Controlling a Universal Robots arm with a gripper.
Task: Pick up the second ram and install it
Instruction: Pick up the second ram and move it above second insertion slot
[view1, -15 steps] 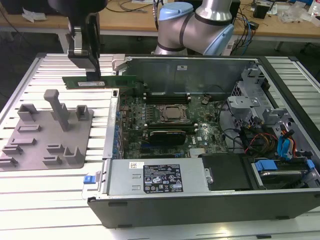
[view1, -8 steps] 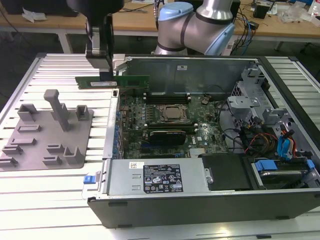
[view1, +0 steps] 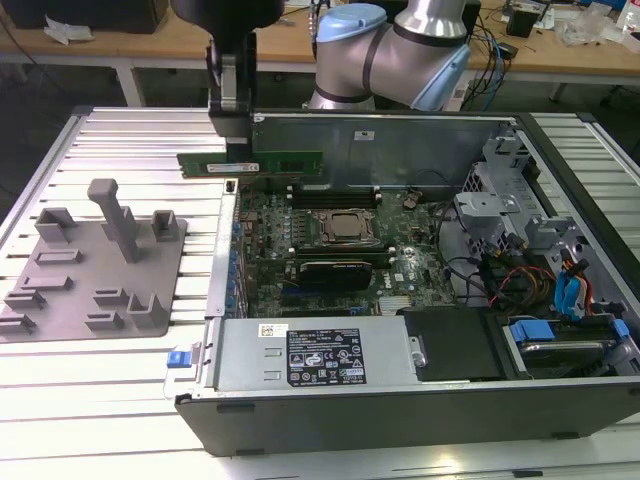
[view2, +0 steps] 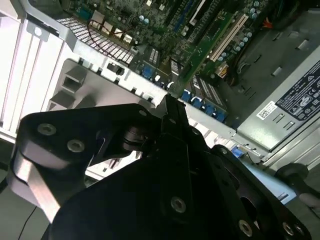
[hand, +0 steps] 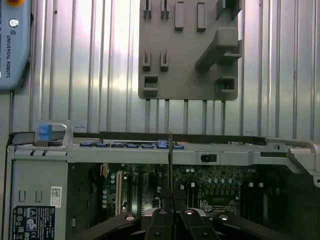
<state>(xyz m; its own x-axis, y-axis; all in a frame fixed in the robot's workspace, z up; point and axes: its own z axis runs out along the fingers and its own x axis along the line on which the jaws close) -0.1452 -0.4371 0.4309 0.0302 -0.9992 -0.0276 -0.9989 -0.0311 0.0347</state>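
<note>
The black gripper (view2: 174, 120), studded with bolts, looms close in the foreground, its jaws pressed together on the second ram (view2: 169, 102), seen edge-on as a thin dark strip. Just beyond the tips runs the silver wall (view2: 100, 75) of an open computer case, lined with blue connectors (view2: 200, 102). Farther out lie the green motherboard (view2: 200, 35) and a labelled grey power supply (view2: 295, 95).
</note>
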